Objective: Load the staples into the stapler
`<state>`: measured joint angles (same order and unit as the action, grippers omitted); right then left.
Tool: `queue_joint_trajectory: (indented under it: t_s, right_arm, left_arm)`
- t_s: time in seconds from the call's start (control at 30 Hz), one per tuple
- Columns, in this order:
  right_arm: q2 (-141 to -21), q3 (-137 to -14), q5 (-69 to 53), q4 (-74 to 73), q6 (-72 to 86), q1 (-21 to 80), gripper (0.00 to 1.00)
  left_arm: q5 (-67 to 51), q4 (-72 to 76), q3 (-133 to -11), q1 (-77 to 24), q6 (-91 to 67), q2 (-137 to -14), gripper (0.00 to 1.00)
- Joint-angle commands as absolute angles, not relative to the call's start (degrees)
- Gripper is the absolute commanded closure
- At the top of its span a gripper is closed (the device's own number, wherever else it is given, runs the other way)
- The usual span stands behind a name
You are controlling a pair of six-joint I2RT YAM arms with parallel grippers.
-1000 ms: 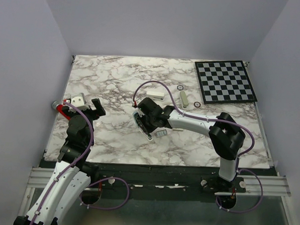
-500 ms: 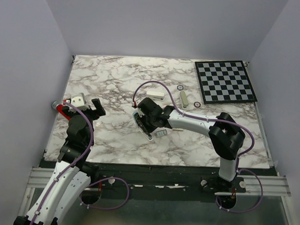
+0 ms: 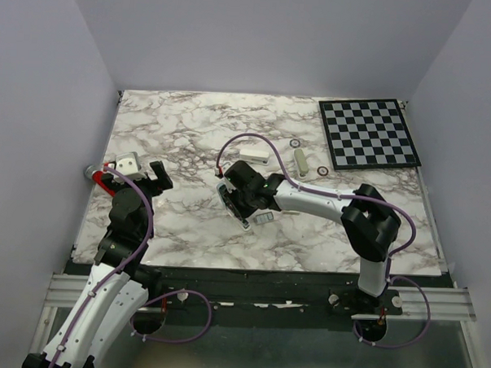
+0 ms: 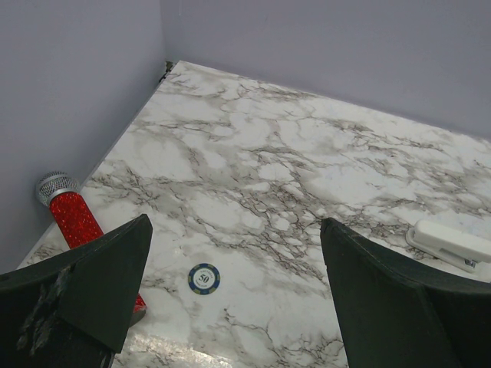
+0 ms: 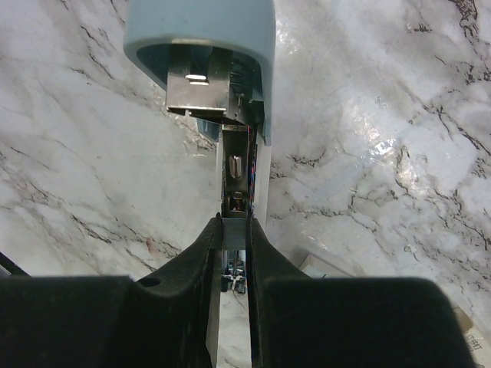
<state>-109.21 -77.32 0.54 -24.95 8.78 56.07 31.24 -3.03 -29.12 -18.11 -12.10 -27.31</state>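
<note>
Staples (image 5: 234,232) half hidden between right fingertips (image 5: 196,257)

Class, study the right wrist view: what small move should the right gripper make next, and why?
Probably lower slightly to seat them: the right gripper pinches what look like the staples right over the exposed metal channel of the stapler, its blue cover swung open.

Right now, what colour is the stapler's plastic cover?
Pale blue. The stapler shows it best in the right wrist view.

Right hand (image 5: 233,228) pinching grey staples (image 5: 235,238) at metal channel of opened blue stapler (image 5: 207,31), marble table (image 5: 383,115)
</note>
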Motion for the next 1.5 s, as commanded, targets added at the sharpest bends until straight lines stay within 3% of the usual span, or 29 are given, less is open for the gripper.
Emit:
queue_joint_trajectory:
  t_s: [0.0, 0.87, 1.47]
  right_arm:
    - [-110.39, -76.38, 0.26, -25.75, 7.82, 56.69, 0.79]
    - [-108.28, -74.27, 2.28, -24.88, 10.02, 56.69, 0.71]
    - [-106.61, -77.87, 4.75, -25.66, 13.27, 55.64, 0.54]
  left_arm:
    - [30.06, -2.81, -28.83, -18.19, -12.13, -27.07, 0.01]
    - [29.97, -3.08, -28.83, -18.19, -12.13, -26.72, 0.01]
    - [29.62, -3.16, -28.83, -18.19, -12.22, -26.54, 0.01]
